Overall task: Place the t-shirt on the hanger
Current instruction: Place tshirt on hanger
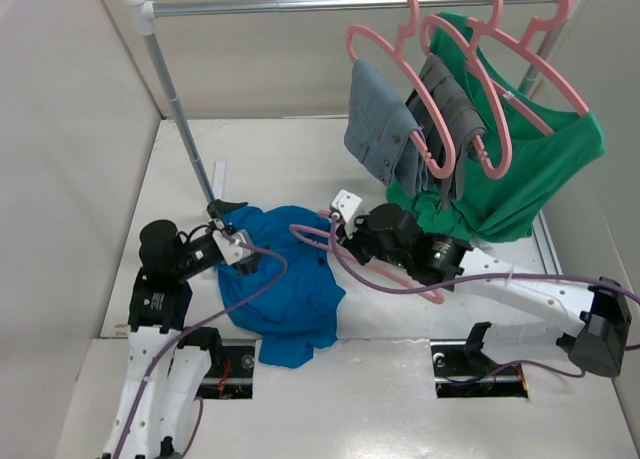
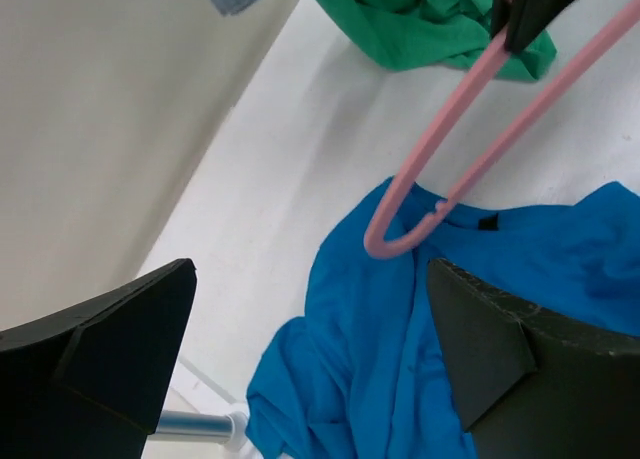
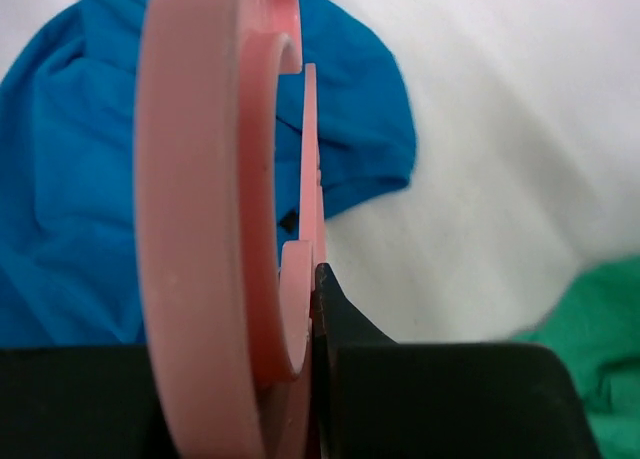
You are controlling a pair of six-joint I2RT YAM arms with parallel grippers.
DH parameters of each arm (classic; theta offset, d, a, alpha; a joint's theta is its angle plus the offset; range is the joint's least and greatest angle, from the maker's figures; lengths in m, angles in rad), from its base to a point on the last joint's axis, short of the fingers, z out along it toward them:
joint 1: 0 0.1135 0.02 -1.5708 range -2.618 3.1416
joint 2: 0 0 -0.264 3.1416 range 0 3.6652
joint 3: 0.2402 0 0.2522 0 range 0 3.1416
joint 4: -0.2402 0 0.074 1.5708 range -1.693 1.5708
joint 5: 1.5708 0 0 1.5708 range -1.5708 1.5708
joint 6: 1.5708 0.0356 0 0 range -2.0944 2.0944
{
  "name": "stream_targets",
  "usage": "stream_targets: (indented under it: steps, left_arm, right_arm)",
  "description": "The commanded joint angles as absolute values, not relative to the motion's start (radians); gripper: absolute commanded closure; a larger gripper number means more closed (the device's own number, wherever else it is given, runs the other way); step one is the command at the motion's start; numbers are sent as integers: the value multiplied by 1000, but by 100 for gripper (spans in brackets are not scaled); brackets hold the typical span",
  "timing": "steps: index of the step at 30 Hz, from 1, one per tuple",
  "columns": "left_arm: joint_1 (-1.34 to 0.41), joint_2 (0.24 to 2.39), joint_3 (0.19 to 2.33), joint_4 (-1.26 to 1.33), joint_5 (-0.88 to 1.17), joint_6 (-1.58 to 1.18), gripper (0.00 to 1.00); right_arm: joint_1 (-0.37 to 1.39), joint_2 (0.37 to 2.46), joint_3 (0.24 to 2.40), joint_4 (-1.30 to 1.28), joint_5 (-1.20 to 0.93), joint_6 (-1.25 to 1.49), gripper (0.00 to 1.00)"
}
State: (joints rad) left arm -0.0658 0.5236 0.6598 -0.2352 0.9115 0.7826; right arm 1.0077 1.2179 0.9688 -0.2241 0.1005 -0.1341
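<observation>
Right pincer [image 1: 338,229] tight on the hanger [image 3: 200,229] over the t-shirt [image 1: 285,299]; left pincer [image 2: 310,339] wide.

Rail: a silver clothes rail [image 1: 340,1] with white ball ends spans the back of the scene, its left post [image 1: 182,124] slanting down to the table.
Hangers: three pink hangers [image 1: 501,149] hook over the rail's right half.
Denim: a grey-blue denim garment [image 1: 380,124] hangs leftmost.
Grey garment: a darker grey piece [image 1: 455,114] hangs in the middle.
Green shirt: a large green shirt [image 1: 540,169] hangs rightmost, its hem bunched on the white table [image 1: 280,149].
</observation>
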Motion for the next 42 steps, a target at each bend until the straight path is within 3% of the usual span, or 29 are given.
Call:
stream_targets:
  steps: [1,6,11,13,15,16,17,19,22,23,25,26,29,34,36,37,38,41,42]
  left_arm:
    - [-69,595,661,-243,870,727,3]
    - [-130,871,761,-463,657,894,12]
    - [-355,1078,795,-411,442,951,12]
    - [-423,1129,795,-364,397,951,16]
    - [-459,1199,775,-333,397,982,28]
    - [-459,1218,766,-310,387,1003,45]
    - [-459,1230,738,-290,364,1049,51]
    - [-459,1230,684,-238,269,1081,54]
    - [-367,1198,615,-287,294,1221,54]
    - [-367,1198,615,-331,295,1241,60]
    - [-357,1198,606,-359,285,1226,95]
    - [-347,1198,618,-373,273,1200,100]
    - [-298,1172,672,-498,308,1184,100]
    - [-203,1068,738,-860,292,1452,100]
    - [-192,1013,738,-951,244,1549,84]
    - [-192,1000,738,-981,244,1583,58]
    - [-192,990,738,-944,261,1516,46]
    - [-192,977,806,-722,432,1257,25]
    - [-192,1012,833,-663,477,1060,25]
  right_arm:
    - [1003,1138,974,-247,242,-6,100]
    - [1003,1056,933,-302,307,78,100]
    - [1003,953,876,-311,317,120,100]
    - [1003,930,876,-324,330,120,100]
    - [1003,910,876,-354,339,120,100]
    - [1003,910,888,-363,354,120,100]
    - [1003,910,900,-388,363,120,100]
    - [1003,910,913,-419,364,120,100]
    - [1003,910,913,-430,373,120,100]
    - [1003,910,902,-430,373,120,100]
    - [1003,910,888,-397,361,111,100]
    - [1003,910,888,-397,347,110,100]
    - [1003,910,879,-387,333,100,100]
    - [1003,910,879,-364,264,89,100]
    - [1003,910,868,-339,252,78,100]
    - [1003,910,859,-330,252,69,100]
    - [1003,910,859,-307,252,69,100]
    - [1003,919,850,-275,233,46,100]
    - [1003,919,841,-259,233,35,100]
